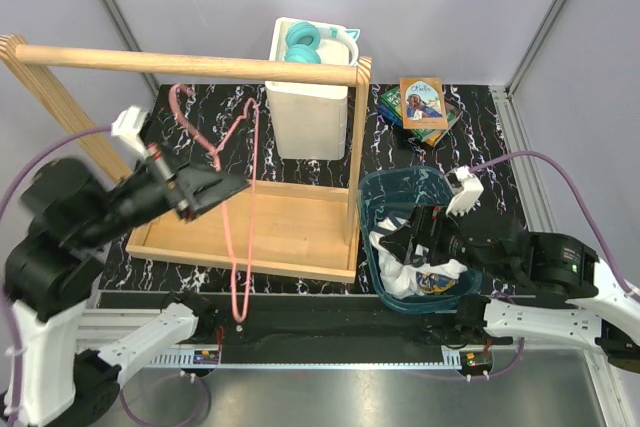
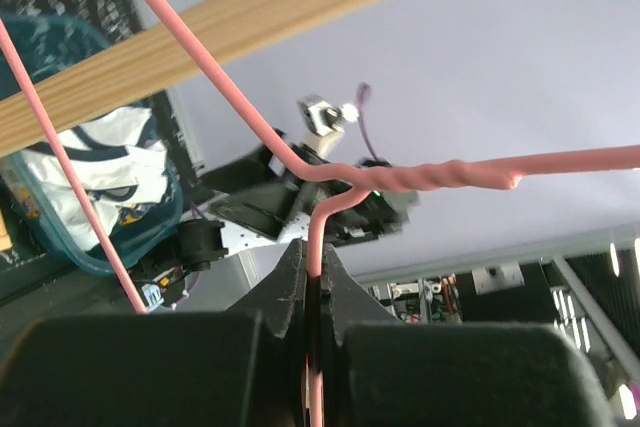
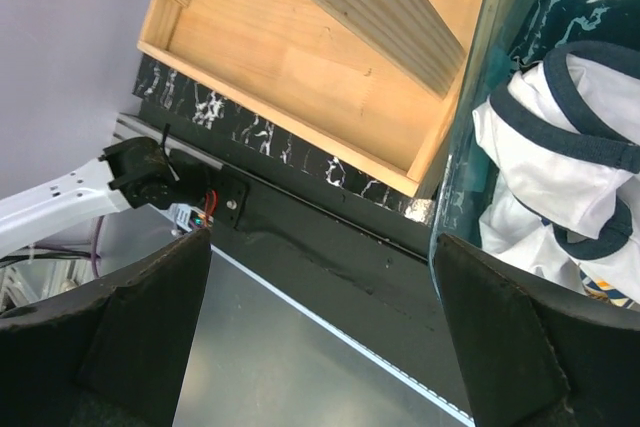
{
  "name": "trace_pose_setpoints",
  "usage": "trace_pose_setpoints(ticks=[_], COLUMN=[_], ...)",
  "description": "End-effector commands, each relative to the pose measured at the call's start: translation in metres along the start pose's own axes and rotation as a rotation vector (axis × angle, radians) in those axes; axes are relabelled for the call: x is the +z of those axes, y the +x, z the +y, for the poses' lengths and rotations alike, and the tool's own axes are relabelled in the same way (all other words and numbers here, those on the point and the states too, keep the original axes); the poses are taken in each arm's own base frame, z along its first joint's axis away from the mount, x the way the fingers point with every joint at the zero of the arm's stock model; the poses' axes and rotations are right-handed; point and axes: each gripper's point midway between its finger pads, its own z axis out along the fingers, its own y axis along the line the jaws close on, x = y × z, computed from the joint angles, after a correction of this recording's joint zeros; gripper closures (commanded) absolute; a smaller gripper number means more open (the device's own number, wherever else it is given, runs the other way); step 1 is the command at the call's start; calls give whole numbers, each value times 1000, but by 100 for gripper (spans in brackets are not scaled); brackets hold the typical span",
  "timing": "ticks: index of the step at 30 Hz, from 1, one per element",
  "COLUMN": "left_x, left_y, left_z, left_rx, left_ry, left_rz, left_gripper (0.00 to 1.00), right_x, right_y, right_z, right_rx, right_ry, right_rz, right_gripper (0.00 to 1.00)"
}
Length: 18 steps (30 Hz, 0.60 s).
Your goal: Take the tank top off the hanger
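The tank top (image 3: 555, 162) looks to be off already, bunched in the blue tub (image 3: 470, 127) under the wide-open right hand (image 3: 322, 242), while the left hand (image 2: 315, 267) pinches the bare pink hanger (image 2: 440, 175), so little seems left.

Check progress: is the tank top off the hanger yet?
Done: the pink wire hanger is bare, and the tank top lies crumpled in the teal bin.
In hand: the left jaws are shut on the hanger just below its twisted neck. The right jaws stand open over the bin, holding nothing.
Left: nothing of the removal itself, as far as these views show.
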Motion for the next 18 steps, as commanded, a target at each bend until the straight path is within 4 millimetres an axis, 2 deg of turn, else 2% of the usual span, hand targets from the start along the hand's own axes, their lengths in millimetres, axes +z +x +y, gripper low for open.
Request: trace_pose_setpoints(ticks=[1, 2, 3, 5, 10, 13, 15, 18], left_x=[44, 46, 55, 61, 79, 75, 63, 57], left_y=[-20, -25, -29, -36, -45, -45, -43, -42], left_z=[-2, -9, -7, -10, 2, 3, 2, 4], left_rx=[-57, -44, -38, -20, -34, -32, -31, -48], left_ry=[-17, -3, -15, -16, -56, -58, -50, -48], left_rz=[31, 22, 26, 12, 4, -17, -43, -65], left_gripper=[100, 100, 100, 100, 100, 100, 100, 100], right_x=[-9, -11, -13, -14, -16, -16, -15, -14], right_y=[-13, -13, -12, -11, -6, -6, -5, -6], right_z=[6, 6, 3, 1, -4, -4, -6, -5], right_rx=[58, 67, 75, 93, 122, 116, 103, 97], right_ry=[-58, -61, -64, -68, -71, -71, -63, -60], right_rz=[-63, -68, -72, -73, -69, -70, -66, -68], right_gripper=[1, 0, 0, 0, 0, 0, 0, 0])
